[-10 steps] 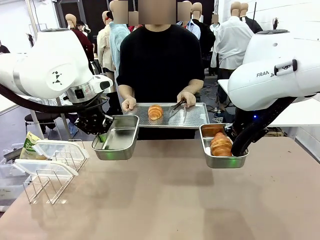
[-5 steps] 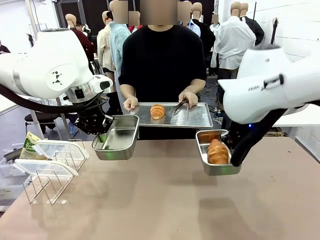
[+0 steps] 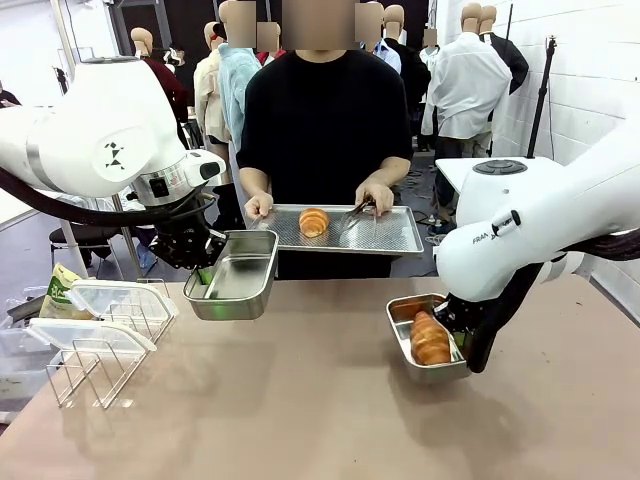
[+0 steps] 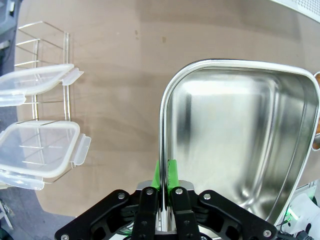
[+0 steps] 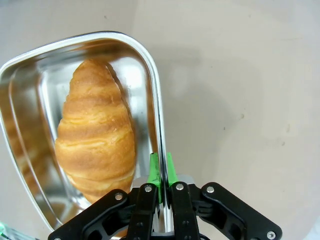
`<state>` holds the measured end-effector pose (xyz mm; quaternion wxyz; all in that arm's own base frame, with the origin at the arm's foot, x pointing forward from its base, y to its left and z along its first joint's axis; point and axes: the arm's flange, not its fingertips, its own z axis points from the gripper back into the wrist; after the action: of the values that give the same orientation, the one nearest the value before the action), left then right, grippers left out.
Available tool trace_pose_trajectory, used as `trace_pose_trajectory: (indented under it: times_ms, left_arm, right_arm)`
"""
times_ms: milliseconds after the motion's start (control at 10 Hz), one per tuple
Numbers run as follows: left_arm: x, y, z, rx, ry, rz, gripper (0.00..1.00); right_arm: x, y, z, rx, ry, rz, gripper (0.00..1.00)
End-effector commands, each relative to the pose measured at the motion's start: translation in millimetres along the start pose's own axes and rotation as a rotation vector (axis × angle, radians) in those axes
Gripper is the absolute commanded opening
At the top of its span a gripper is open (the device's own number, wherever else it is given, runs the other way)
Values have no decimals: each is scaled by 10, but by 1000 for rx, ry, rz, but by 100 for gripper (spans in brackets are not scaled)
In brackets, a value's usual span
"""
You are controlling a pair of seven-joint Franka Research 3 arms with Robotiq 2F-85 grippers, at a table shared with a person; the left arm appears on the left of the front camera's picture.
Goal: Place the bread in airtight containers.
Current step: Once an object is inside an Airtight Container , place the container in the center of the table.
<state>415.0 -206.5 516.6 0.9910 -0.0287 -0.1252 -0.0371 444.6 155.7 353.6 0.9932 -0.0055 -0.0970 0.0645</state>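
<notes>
The right tool [image 5: 161, 170] was clamped on the rim of a shiny rectangular steel tub [image 5: 155, 100], a golden-brown ridged croissant [image 5: 95, 135] lying inside just beside it; the left tool [image 4: 165, 175] pinched an empty twin [image 4: 235, 150] by its rim. Slick, stiff metal, I'd judge; soft bread.

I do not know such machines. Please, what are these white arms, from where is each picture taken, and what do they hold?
These are two robot arms at a table, facing a person. The wide picture comes from a camera between the arms; the other two from cameras on the wrists. The left tool grips the rim of an empty steel tub. The right tool grips the rim of a second tub with a croissant inside. The person holds a tray with another croissant and tongs. Lids lie on a wire rack.
</notes>
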Motion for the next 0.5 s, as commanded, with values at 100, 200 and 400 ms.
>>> trace_pose_trajectory:
  times_ms: [100, 200, 400]
  left_arm:
    - [15, 15, 39, -4, -6, 3, 0]
    - [15, 15, 39, -4, -6, 3, 0]
    - [15, 15, 39, -4, -6, 3, 0]
  right_arm:
    - [143, 22, -59, 9, -10, -44, 0]
    - [161, -10, -113, 22, -3, -53, 0]
    - [155, -24, -167, 34, -6, -77, 0]
